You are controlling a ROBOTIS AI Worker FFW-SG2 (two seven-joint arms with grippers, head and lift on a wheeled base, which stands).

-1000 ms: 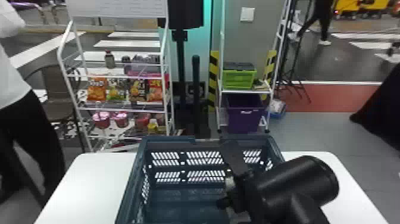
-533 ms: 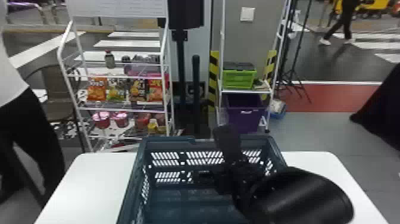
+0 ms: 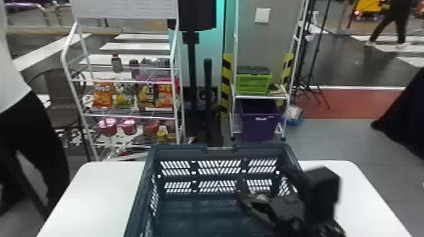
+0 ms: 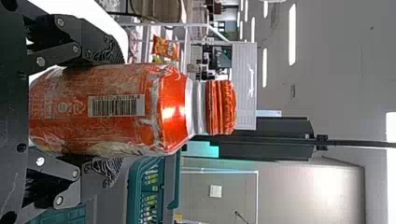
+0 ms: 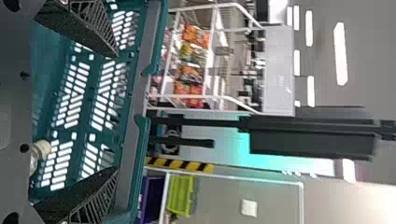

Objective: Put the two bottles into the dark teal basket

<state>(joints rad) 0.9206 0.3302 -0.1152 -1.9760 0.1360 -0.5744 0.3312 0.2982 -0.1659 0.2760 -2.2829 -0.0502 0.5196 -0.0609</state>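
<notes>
Beside the basket (image 3: 183, 148), the left gripper (image 4: 108, 111) pinches the orange bottle (image 4: 126, 109) by its body, the best hold on likely slippery plastic; the right gripper (image 5: 116, 113) spreads over the basket, which holds the pale-capped bottle (image 5: 42, 148).

Looked ahead and down from the head at near basket (image 3: 176, 148) (six o'clock) and farther snack shelf (image 3: 129, 117) (ten o'clock), shared both with the right wrist view, and faced ahead from both wrists, close behind a bottle (image 4: 107, 112) at the left.
</notes>
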